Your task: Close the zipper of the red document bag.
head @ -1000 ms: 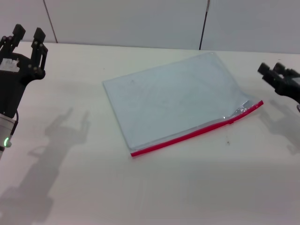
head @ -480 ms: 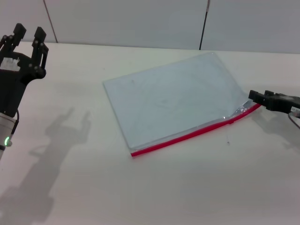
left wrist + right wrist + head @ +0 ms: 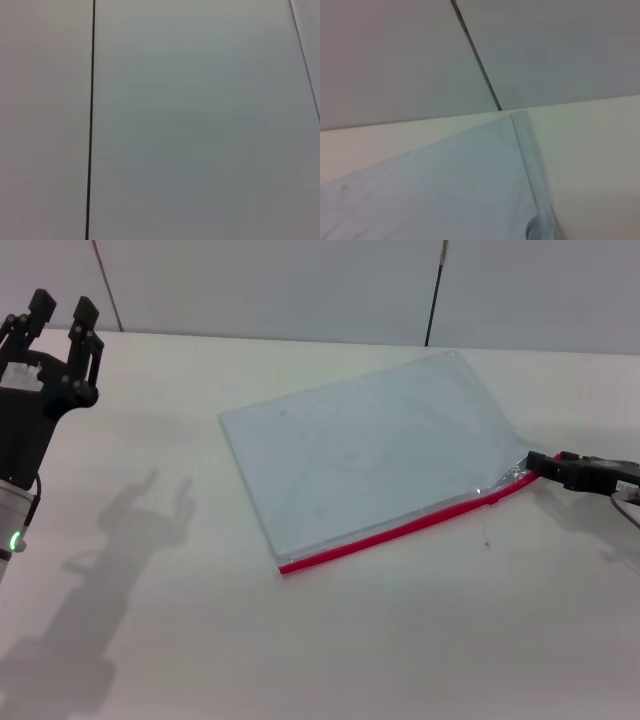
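1. The red document bag (image 3: 370,455) lies flat on the white table (image 3: 300,640), set at a slant, its pale blue-grey face up, a little right of the middle of the head view.
2. The zipper (image 3: 410,526) runs as a bright red strip along the bag's near long edge, from the near left corner up toward the right corner.
3. Near the right end the plastic beside the strip looks crumpled and shiny; the slider itself is too small to pick out.
4. Right end effector (image 3: 545,464) sits low over the table at the bag's right corner, its dark tip touching or just beside the end of the red strip.
5. Whether its fingers are spread or pressed together on the strip, I cannot tell from here.
6. The right wrist view looks across the bag's surface (image 3: 445,190) toward the far corner and the grey wall panels (image 3: 560,50) behind the table.
7. Left end effector (image 3: 60,312) is up at the far left, well apart from the bag, fingers pointing upward and spread with a clear gap between them, holding nothing.
8. Its shadow falls on the table below it.
9. The left wrist view shows only wall panel and a dark seam.
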You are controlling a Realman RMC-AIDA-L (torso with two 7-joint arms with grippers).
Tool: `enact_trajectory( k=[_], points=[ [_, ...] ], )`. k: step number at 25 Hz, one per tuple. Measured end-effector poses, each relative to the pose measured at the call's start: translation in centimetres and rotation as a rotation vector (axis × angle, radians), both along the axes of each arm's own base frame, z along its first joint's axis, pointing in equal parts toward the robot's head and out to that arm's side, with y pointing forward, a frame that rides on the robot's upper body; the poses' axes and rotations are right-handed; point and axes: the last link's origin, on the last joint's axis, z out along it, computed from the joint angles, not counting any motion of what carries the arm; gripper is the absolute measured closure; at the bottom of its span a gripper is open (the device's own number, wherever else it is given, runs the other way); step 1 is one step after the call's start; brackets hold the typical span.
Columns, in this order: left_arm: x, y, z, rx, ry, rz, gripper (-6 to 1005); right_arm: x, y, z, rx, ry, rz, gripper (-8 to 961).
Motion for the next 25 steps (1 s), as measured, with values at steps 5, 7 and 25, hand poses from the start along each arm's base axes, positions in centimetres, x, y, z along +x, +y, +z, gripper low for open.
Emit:
enact_trajectory(
  k=[5,7,25],
  points=[
    [0.0,0.0,0.0,-0.001,-0.001,-0.001,592,-0.3,0.2,-0.4,-0.032,-0.019,0.002,370],
    [0.0,0.0,-0.1,-0.001,-0.001,-0.001,593,-0.6,0.3,-0.6,-0.041,-0.02,0.009,371],
    [0.2,0.2,-0.1,-0.005,0.0,-0.003,601,-2.5,0.7,-2.0,-0.112,-0.028,0.058,378]
  ],
)
